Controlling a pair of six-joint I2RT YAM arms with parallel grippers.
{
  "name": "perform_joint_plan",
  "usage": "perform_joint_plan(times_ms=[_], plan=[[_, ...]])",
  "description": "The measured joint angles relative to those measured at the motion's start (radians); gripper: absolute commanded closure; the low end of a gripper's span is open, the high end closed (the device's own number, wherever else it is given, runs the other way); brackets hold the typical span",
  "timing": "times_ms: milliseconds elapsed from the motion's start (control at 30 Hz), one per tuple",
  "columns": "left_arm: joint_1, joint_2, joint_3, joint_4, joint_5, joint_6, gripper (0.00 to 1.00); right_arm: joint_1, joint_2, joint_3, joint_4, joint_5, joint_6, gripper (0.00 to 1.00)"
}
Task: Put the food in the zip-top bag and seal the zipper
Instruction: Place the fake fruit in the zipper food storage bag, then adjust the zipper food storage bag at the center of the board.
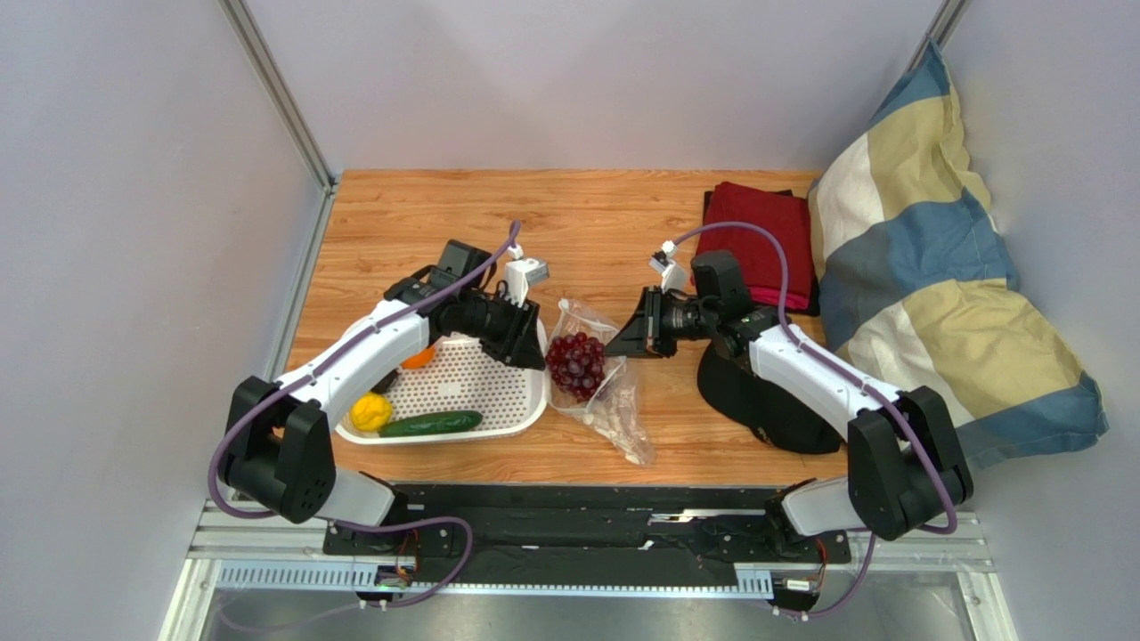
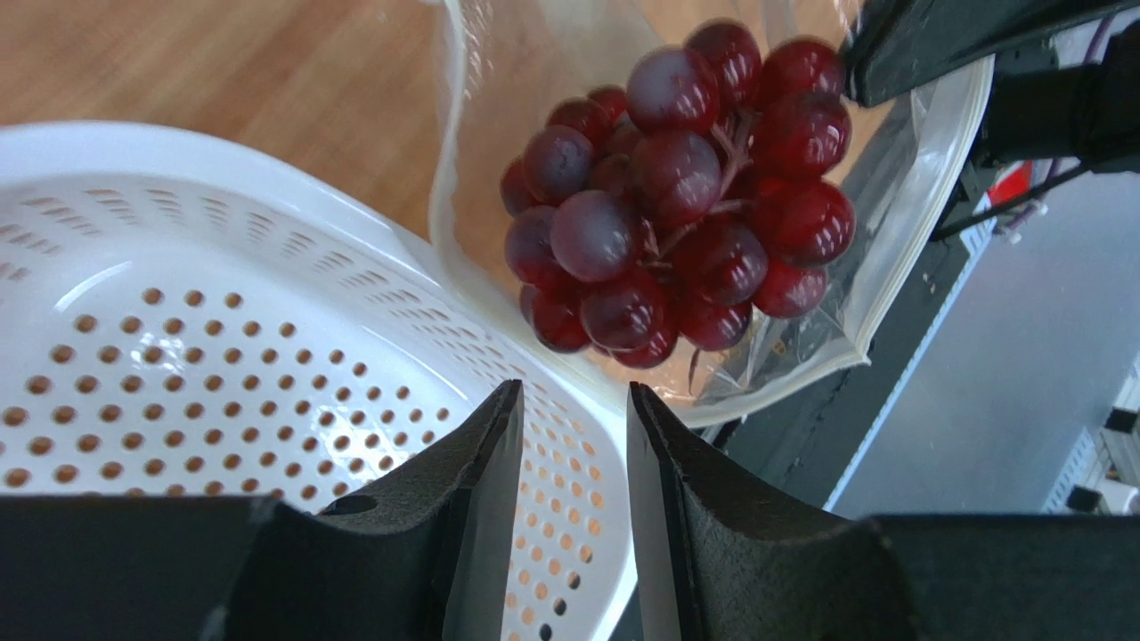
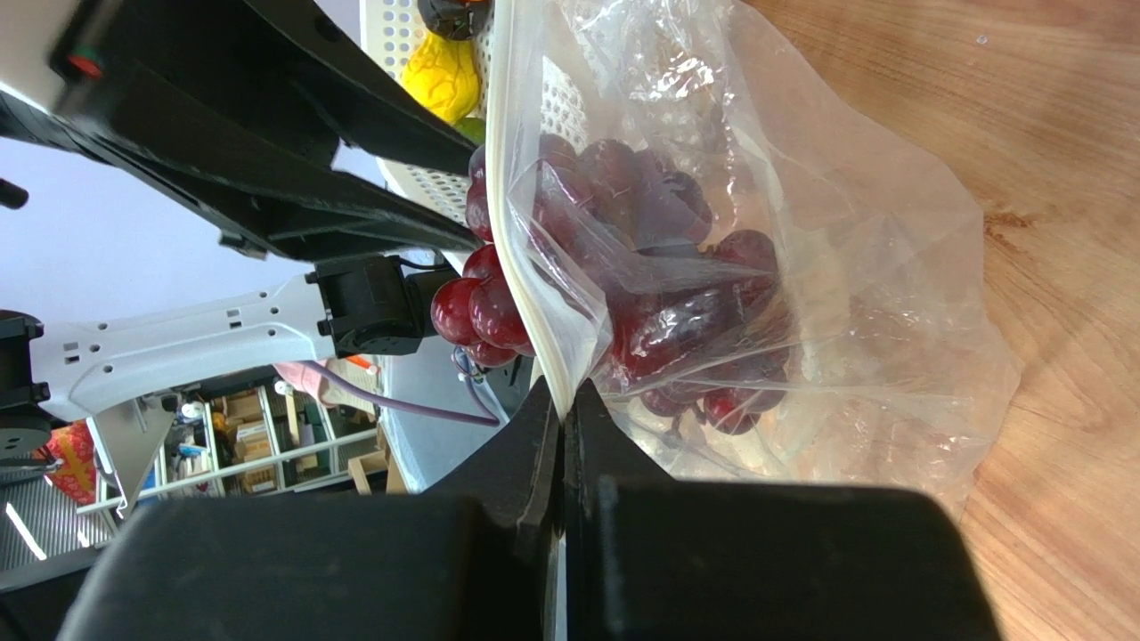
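Note:
The dark red grape bunch (image 1: 576, 363) lies in the mouth of the clear zip-top bag (image 1: 618, 414), partly inside it. In the left wrist view the grapes (image 2: 669, 187) sit just beyond my open, empty left gripper (image 2: 576, 394), which hangs over the white basket's right rim (image 1: 525, 350). My right gripper (image 1: 618, 341) is shut on the bag's mouth edge and holds it up (image 3: 562, 394). The zipper (image 3: 515, 200) runs up from its jaws, with the grapes (image 3: 642, 267) straddling it. The lemon (image 1: 371, 411) and cucumber (image 1: 431, 423) lie in the basket. The orange (image 1: 419, 358) peeks from under the left arm.
The white perforated basket (image 1: 462, 381) stands left of the bag. A black cap (image 1: 763, 394) lies under the right arm. A red folded cloth (image 1: 763, 241) is at the back right. A large checked pillow (image 1: 937, 294) fills the right side.

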Motion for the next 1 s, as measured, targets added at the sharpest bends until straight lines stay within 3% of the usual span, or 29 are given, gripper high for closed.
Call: perform_joint_plan(times_ms=[100, 300, 500, 833, 933, 967, 1000], plan=[[0.037, -0.004, 0.000, 0.067, 0.019, -0.027, 0.52, 0.000, 0.000, -0.005, 0.004, -0.005, -0.001, 1.00], [0.111, -0.020, 0.008, 0.217, 0.024, -0.028, 0.54, 0.000, -0.003, -0.019, 0.007, -0.017, -0.001, 1.00], [0.081, 0.047, 0.043, 0.269, 0.065, 0.055, 0.47, 0.000, -0.003, -0.019, 0.011, -0.024, -0.001, 1.00], [0.029, 0.174, 0.060, 0.269, 0.076, 0.145, 0.45, 0.000, -0.003, -0.019, 0.019, -0.038, -0.001, 1.00], [0.011, 0.187, 0.068, 0.269, 0.075, 0.152, 0.56, 0.000, -0.003, -0.021, 0.024, -0.041, 0.000, 1.00], [0.006, 0.194, 0.076, 0.270, 0.075, 0.153, 0.75, 0.000, -0.003, -0.021, 0.025, -0.042, 0.000, 1.00], [0.003, 0.200, 0.081, 0.269, 0.075, 0.152, 0.88, 0.000, -0.003, -0.021, 0.025, -0.043, 0.000, 1.00]])
